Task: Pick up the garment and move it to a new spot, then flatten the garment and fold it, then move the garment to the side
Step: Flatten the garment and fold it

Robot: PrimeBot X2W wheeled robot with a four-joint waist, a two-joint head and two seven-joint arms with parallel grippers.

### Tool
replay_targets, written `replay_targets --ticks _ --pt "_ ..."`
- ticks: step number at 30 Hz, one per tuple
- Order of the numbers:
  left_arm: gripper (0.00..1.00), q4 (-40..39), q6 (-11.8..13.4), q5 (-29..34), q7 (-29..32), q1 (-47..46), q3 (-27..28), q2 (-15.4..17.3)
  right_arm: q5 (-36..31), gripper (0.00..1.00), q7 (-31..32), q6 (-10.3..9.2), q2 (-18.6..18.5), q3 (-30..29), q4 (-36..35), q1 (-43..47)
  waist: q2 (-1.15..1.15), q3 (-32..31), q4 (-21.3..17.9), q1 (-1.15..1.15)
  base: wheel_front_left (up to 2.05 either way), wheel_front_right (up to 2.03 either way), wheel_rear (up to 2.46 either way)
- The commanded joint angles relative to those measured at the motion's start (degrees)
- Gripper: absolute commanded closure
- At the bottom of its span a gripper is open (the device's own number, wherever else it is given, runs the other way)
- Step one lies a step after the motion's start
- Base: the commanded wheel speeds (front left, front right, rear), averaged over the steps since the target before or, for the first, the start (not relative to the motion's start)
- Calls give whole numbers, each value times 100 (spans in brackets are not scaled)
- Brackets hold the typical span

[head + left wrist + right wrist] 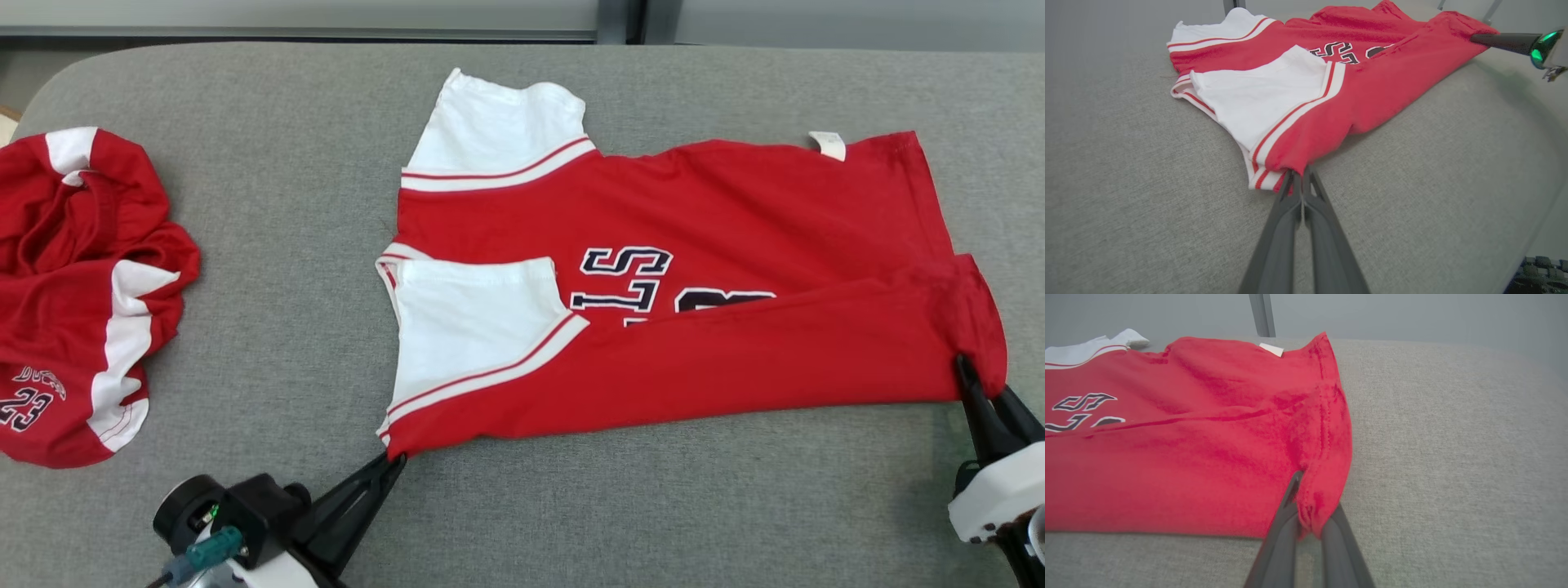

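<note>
Head view: L end effector [397,461] & R end effector [963,365] pinch soft red garment [775,204] corners.

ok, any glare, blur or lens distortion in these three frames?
Head view: even, soft light, sharp, no glare on the garment. Left wrist view: the table edge at right looks bowed, likely the wide lens; a green glow by the right gripper; the left gripper is soft near the lens. Right wrist view: the red looks oversaturated, the fingers blur at the bottom edge.
</note>
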Motion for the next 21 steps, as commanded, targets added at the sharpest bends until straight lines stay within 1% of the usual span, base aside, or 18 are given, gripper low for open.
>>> replay_targets --ticks 1,4,8,10,11,14,17,18,19,20,21 --pt "100 -68 -46 110 56 121 -82 164 100 100 58 -14 -59 -51 -125 180 0 -145 -155 0 0 0 0" --pt "100 -196 -56 274 233 242 -240 420 253 100 176 -13 -124 -93 -345 473 0 -209 -259 0 0 0 0" --pt "100 -392 41 375 465 479 -368 647 413 100 354 -13 -163 -132 -642 884 0 -266 -373 0 0 0 0" --pt "100 -443 75 402 499 533 -388 695 459 100 393 -14 -161 -139 -718 1005 0 -284 -389 0 0 0 0" --pt "100 -516 141 425 538 630 -411 744 532 100 469 -14 -145 -181 -864 1243 0 -317 -410 0 0 0 0" --pt "100 -560 252 454 574 762 -433 809 645 100 604 -13 -113 -176 -1029 1545 0 -338 -463 0 0 0 0" --pt "100 -566 291 246 629 898 -430 753 771 100 760 -13 -50 -213 -1169 1725 0 -356 -526 0 0 0 0" --pt "100 -570 315 181 658 926 -417 731 811 96 786 -14 -35 -282 -1147 1748 0 -360 -544 0 0 0 0" --pt "100 -578 336 141 666 926 -400 707 805 68 818 -13 -20 -323 -1150 1765 0 -368 -559 0 0 0 0" --pt "100 -573 360 61 667 953 -373 677 779 15 842 -13 24 -375 -1184 1781 0 -380 -577 0 0 0 0" --pt "100 -542 380 -70 726 1032 -372 640 732 0 827 -13 48 -438 -1240 1775 0 -394 -596 0 0 0 0"
